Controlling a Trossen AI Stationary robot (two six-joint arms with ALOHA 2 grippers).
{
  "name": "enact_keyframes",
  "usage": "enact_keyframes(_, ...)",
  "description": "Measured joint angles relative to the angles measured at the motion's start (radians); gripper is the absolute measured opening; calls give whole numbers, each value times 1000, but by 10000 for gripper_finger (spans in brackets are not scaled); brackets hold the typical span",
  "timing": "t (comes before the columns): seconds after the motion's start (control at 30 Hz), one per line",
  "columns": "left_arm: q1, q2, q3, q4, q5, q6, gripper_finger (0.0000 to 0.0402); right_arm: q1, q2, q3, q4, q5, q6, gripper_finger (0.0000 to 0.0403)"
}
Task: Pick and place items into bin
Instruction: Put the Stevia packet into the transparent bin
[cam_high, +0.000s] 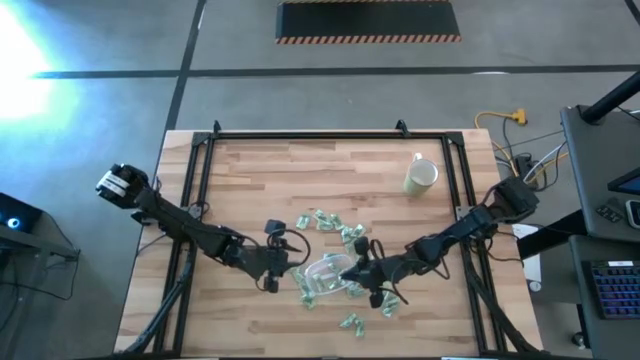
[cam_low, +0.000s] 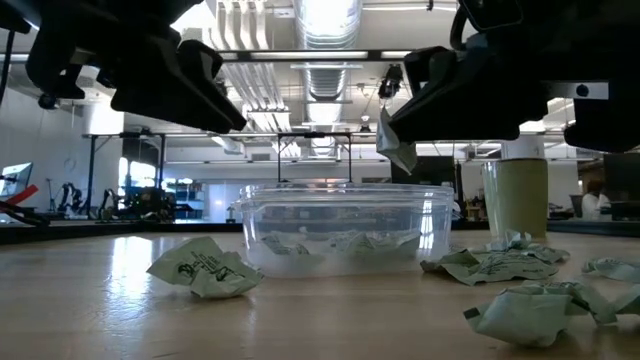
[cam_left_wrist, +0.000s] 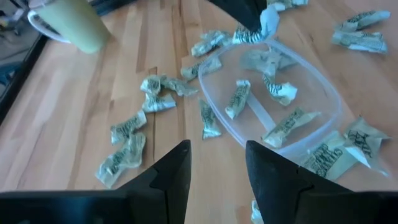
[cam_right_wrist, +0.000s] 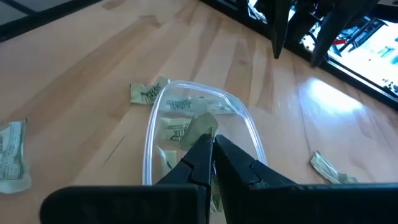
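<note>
Right gripper (cam_right_wrist: 212, 146) hangs over the bin (cam_high: 325, 272) mid-table, fingers pinching a wrapped piece (cam_left_wrist: 268, 18), left gripper (cam_left_wrist: 217, 171) spread empty beside it; a few items inside, many more (cam_left_wrist: 127, 127) scattered around.

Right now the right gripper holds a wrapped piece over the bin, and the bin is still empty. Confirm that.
Not quite. The right gripper is shut on a wrapped piece over the bin, but the bin is not empty: the left wrist view shows several wrapped pieces already lying inside it, and the low view shows some on its floor.
</note>
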Motion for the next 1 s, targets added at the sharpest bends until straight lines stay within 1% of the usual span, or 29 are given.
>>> enact_keyframes(0.1, 0, 0, 0, -21, 0, -18, 137, 0, 0, 3, -1, 0, 0, 14)
enact_keyframes(0.17, 0, 0, 0, -25, 1, -26, 137, 0, -1, 2, -1, 0, 0, 25)
enact_keyframes(0.37, 0, 0, 0, -25, 3, -28, 137, 0, -1, 0, -3, 0, 7, 81)
enact_keyframes(0.43, 0, 0, 0, -25, 29, -29, 137, 1, -3, 4, -14, 0, -8, 98)
enact_keyframes(0.57, 1, 0, 0, -26, 128, -29, 137, 14, -27, 10, -72, 1, -38, 119)
enact_keyframes(0.63, 1, 9, 0, -20, 173, -29, 137, 23, -53, 9, -109, 1, -41, 125)
enact_keyframes(0.7, -3, 24, -7, -22, 197, -29, 137, 32, -84, 9, -148, 0, -33, 127)
enact_keyframes(1.0, -2, 108, -31, -10, 213, -25, 137, 98, -267, 8, -372, 0, 64, 121)
